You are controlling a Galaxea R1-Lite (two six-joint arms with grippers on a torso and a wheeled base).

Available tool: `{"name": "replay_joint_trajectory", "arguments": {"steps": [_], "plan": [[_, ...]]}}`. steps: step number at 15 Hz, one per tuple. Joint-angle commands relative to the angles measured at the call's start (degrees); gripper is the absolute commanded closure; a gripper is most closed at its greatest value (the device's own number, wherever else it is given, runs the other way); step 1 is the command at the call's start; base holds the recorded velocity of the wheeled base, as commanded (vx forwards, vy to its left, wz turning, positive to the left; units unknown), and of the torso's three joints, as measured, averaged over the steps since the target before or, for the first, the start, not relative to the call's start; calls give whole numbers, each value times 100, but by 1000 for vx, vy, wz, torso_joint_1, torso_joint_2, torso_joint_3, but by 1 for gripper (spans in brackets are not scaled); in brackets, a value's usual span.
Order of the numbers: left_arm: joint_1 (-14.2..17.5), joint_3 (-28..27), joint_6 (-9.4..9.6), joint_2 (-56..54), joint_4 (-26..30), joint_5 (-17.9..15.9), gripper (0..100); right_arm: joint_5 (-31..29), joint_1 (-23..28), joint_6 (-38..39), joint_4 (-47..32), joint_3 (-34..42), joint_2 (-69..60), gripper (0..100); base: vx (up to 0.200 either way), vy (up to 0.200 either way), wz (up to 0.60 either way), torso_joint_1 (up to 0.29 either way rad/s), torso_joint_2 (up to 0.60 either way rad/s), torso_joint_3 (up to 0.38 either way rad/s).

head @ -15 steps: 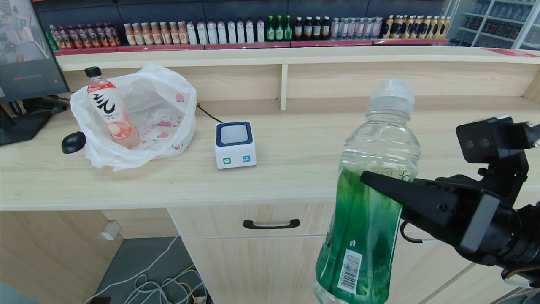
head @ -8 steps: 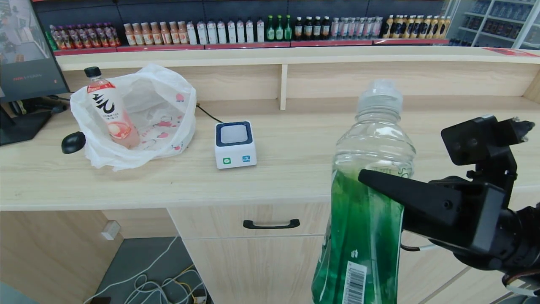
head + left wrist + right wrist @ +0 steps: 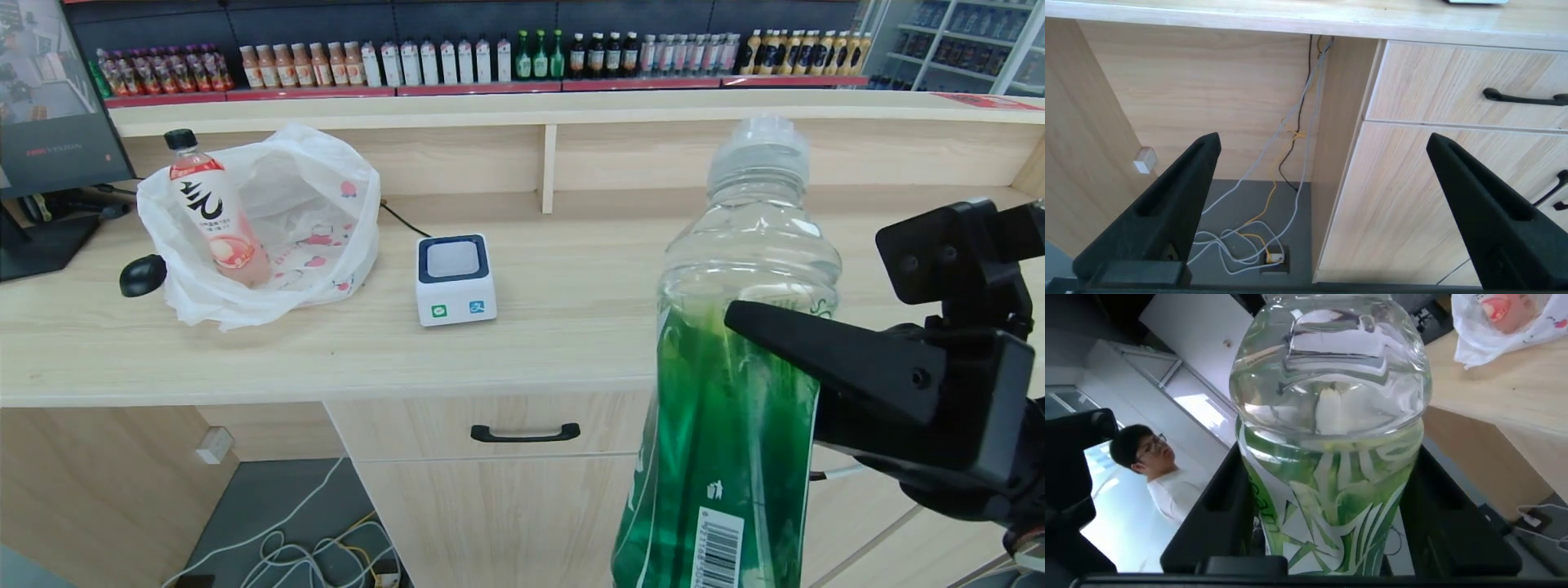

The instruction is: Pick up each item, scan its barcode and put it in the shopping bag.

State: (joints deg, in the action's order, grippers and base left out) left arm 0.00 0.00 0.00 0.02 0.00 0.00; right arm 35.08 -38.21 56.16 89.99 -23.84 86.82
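- Your right gripper [image 3: 735,320] is clamped on the green bottle [image 3: 718,425]; one finger crosses the upper label, and the right wrist view shows a finger on either side of the body.
- The bottle is upright, off the counter [image 3: 571,343], out in front of its near edge, with its barcode [image 3: 718,549] low on the label facing the head camera.
- The scanner [image 3: 454,279] sits on the counter, well apart from the bottle, between it and the shopping bag [image 3: 326,196].
- The bag is open, with a pink bottle [image 3: 216,214] leaning inside.
- Your left gripper [image 3: 1323,143] is spread wide and holding nothing, at about counter level, facing the cabinet drawers [image 3: 1454,82].
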Motion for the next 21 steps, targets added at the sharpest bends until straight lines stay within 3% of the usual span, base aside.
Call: {"name": "replay_joint_trajectory", "arguments": {"steps": [1,21], "plan": [[0,0,0,-2,0,0,0,-2,94,0,1,-68,72,100,0,0,0,0,0,0],[0,0,0,-2,0,0,0,7,164,-9,1,-279,-7,100,0,0,0,0,0,0]]}}
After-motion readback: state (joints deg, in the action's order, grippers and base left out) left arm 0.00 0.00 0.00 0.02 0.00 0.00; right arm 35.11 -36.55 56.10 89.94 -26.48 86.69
